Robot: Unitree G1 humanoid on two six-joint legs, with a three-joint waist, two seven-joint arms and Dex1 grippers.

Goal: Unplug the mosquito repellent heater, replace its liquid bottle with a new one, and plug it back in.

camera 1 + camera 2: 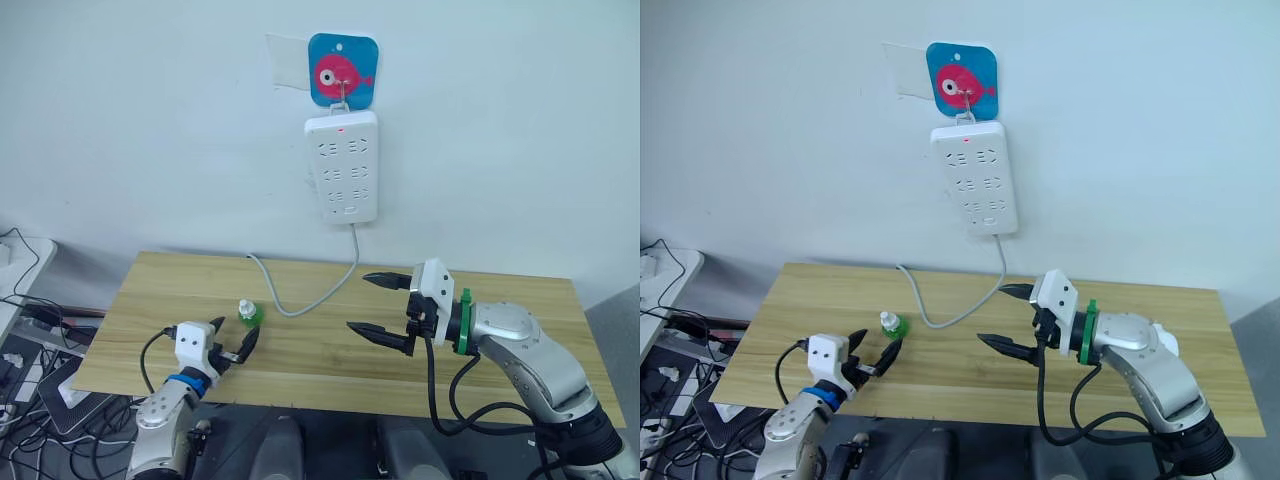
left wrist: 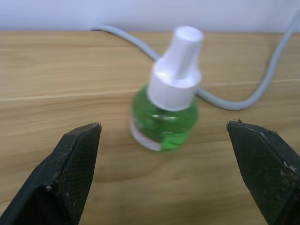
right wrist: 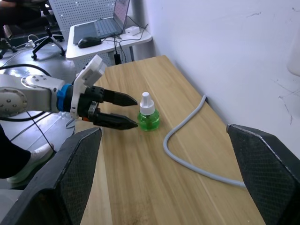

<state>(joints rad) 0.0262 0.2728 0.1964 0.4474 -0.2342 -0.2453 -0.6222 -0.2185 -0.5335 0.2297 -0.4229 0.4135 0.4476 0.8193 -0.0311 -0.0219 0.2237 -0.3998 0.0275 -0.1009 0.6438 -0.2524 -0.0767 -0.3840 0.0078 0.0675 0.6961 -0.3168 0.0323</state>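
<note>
Left wrist view, left jaws spread wide near green bottle, right jaws wide, empty

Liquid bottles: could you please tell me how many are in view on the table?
1. The green liquid bottle with a white cap stands upright on the wooden table, just ahead of the open left tool, beside the grey cable.

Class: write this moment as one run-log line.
left gripper: open, near small green liquid bottle with white cap | right gripper: open, empty | white wall power strip: sockets empty
</note>
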